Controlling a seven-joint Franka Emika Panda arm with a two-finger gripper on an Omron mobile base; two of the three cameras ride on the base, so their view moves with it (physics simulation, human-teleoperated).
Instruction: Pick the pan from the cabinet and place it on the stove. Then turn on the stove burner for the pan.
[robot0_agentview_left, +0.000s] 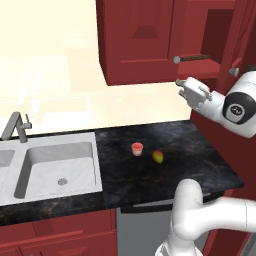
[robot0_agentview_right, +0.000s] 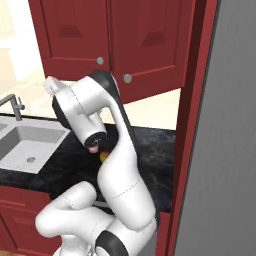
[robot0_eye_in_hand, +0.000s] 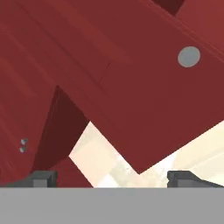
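Here tool (robot0_agentview_left: 181, 88) open, just below cabinet (robot0_agentview_left: 145, 40) door

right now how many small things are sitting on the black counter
2: a red cup near the counter's middle, and a yellow-red fruit just right of it, apart. In the right base view the arm covers part of the counter, so more may be hidden.

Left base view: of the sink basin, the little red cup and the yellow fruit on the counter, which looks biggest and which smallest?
1. Sink basin, far the largest.
2 and 3. Red cup and yellow fruit look about alike; I would not rank them.
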